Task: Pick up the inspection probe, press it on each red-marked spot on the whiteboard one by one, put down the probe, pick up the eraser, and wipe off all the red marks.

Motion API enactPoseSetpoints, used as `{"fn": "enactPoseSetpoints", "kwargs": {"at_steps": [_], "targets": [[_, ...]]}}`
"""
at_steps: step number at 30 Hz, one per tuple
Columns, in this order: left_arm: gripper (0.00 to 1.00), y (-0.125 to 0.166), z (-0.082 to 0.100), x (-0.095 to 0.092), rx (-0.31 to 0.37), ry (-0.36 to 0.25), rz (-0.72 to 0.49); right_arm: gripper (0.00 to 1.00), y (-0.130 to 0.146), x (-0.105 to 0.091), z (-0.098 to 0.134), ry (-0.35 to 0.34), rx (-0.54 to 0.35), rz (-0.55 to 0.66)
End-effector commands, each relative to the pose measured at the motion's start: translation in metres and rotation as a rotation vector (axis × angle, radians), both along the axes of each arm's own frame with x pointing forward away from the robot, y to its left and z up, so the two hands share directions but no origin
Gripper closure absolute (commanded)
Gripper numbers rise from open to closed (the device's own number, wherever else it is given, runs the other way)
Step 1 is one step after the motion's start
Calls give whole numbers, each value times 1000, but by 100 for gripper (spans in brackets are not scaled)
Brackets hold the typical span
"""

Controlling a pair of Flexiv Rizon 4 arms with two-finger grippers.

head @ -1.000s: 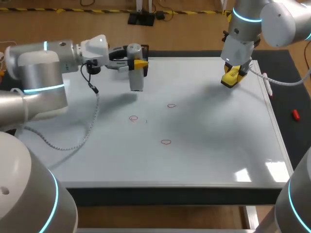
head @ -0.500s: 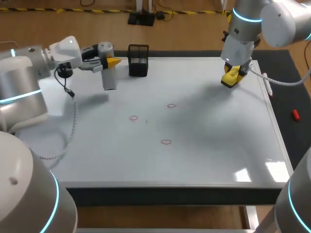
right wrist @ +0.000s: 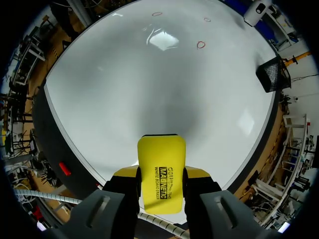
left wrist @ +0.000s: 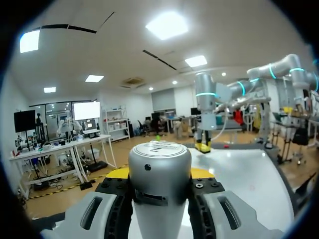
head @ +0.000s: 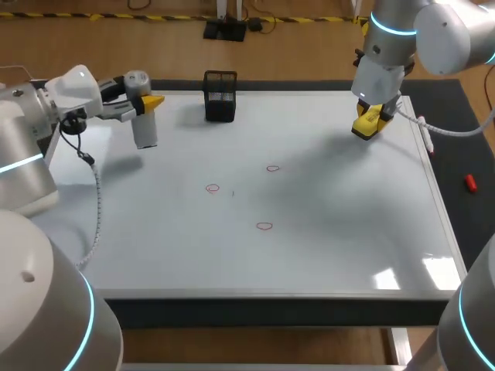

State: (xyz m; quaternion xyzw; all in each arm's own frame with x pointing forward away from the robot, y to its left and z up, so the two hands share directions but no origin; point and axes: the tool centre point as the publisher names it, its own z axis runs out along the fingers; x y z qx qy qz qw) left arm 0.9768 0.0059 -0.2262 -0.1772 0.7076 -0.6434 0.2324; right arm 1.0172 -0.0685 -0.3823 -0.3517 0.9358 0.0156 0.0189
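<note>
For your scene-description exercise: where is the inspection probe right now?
In the head view, the inspection probe is held in the left gripper over the far left corner of the whiteboard, left of the black mesh basket.

Held tools mask both sets of yellow tips

In the left wrist view the silver-grey cylindrical inspection probe [left wrist: 159,184] fills the gap of the left gripper [left wrist: 159,172], so only a sliver of yellow shows behind it, and the probe's far end runs out of view under the fingers. In the right wrist view the yellow rectangular eraser [right wrist: 160,169] covers most of the tips of the right gripper [right wrist: 160,175]. In the head view the eraser and those tips merge into one yellow blob. The three small red marks [head: 264,226] can be made out as hand-drawn rings, but the inside of the black mesh holder [head: 220,97] cannot be made out.
</note>
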Motion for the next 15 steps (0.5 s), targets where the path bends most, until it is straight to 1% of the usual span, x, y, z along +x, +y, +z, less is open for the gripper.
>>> {"fn": "enactPoseSetpoints", "kwargs": {"at_steps": [1,6,7,12,15], "targets": [[100,1,2,-5,-2,-5,19,100,0,0,1,1,-4,2],[100,1,2,-5,-2,-5,19,100,0,0,1,1,-4,2],[100,1,2,-5,-2,-5,19,100,3,0,1,-4,-6,23],[100,1,2,-5,-2,-5,19,100,31,-4,4,-20,-39,104],[100,1,2,-5,-2,-5,19,100,54,-7,1,-16,-51,168]]}}
